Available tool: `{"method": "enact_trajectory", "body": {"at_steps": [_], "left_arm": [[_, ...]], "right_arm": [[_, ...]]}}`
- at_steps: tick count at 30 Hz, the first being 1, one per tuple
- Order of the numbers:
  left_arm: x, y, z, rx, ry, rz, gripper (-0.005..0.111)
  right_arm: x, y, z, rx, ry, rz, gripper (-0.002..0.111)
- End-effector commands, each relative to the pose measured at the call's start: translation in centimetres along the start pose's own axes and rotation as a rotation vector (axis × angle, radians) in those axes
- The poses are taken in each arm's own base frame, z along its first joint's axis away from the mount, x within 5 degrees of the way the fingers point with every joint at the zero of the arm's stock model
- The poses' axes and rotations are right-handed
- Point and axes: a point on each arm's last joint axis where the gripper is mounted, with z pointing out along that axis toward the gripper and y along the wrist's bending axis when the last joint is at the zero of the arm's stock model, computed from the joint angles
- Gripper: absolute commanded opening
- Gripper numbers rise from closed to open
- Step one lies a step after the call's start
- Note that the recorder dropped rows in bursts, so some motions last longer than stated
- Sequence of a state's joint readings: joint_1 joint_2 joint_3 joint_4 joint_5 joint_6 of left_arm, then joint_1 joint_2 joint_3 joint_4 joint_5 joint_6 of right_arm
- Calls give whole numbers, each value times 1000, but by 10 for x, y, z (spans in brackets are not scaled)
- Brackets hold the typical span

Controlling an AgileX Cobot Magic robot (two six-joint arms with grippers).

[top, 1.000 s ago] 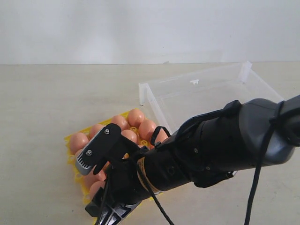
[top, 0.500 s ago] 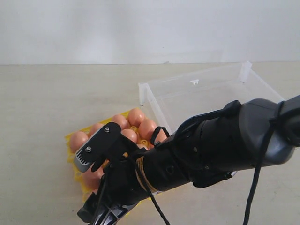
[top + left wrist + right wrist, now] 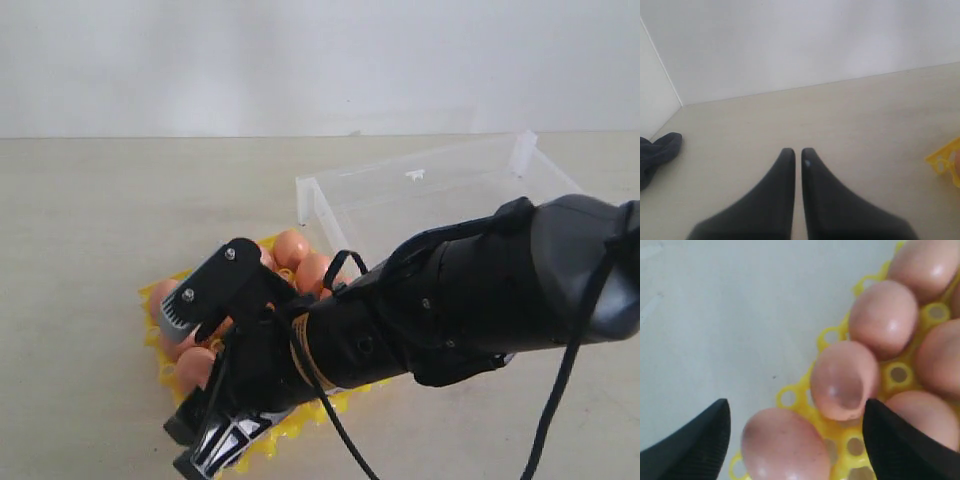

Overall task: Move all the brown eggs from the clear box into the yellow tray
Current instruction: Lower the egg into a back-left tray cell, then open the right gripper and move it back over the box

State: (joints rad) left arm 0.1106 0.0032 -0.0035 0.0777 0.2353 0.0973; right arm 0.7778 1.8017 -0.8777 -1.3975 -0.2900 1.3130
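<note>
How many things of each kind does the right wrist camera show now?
brown eggs: 7, whole or cut off by the frame
yellow tray: 1
right gripper: 1, open over the tray
Total: 9

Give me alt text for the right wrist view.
The right tool hangs open, its black fingers either side of a smooth orange-brown egg seated in the bright yellow plastic lattice tray; more eggs fill neighbouring cups.
</note>
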Motion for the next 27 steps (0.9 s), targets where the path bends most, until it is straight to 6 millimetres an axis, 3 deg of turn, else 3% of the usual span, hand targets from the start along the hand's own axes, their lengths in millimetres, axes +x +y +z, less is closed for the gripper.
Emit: {"method": "enact_trajectory", "body": {"at_steps": [1,6,8,10,13,19,27], "left_arm": [[1,0,0,5,-4,-4,4],[1,0,0,5,-4,-4,4],[1,0,0,5,-4,-4,4],[1,0,0,5,-4,-4,4],[1,0,0,5,-4,-4,4],[1,0,0,5,-4,-4,4],[1,0,0,5,-4,-4,4]], "right_arm": [[-22,-5,-20,100,-69,-18,66],[-32,-4,-33,117,-114,-29,66],[-35,-3,-36,117,-127,-5,59],[-35,-3,-36,114,-130,31,42],[-33,-1,-35,95,-129,95,-1],[-27,3,-34,54,-114,144,1],[9,1,-31,98,-9,182,0]]}}
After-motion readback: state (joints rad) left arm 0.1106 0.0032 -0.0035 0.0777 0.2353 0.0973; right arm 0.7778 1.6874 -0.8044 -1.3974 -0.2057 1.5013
